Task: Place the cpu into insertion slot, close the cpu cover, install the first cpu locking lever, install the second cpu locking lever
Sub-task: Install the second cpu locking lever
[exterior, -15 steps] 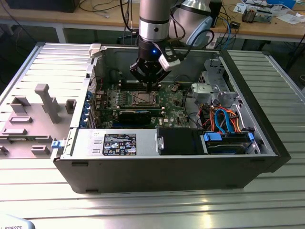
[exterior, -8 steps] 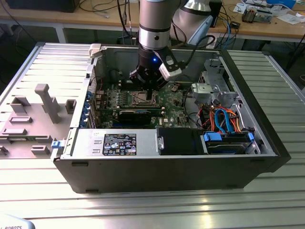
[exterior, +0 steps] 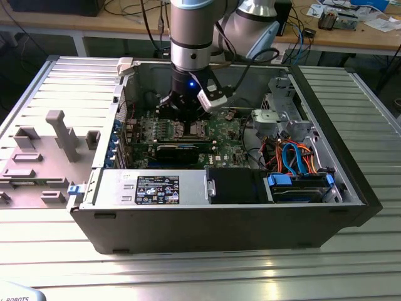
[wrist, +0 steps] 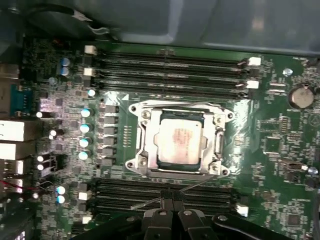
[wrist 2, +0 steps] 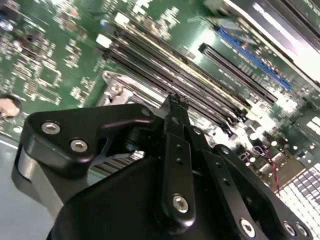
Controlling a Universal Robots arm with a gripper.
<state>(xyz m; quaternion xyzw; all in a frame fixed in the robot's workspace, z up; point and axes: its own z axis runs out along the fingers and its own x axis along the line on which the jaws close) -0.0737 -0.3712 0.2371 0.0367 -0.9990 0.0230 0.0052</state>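
Chip (wrist: 180, 141) sits in socket (wrist: 141, 145) mid-board, cover frame (wrist: 218, 134) down around it. Gripper (wrist: 171, 198) fingers pinched shut, empty, over the memory slots (wrist: 170, 197) beside a thin lever wire (wrist: 197, 186). Risk: closed tips slip off wire, scrape the board.

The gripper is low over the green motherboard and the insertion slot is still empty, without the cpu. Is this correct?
Not quite. In the first wrist view the cpu already lies in the insertion slot, framed by silvery metal. The gripper is indeed low over the green motherboard.
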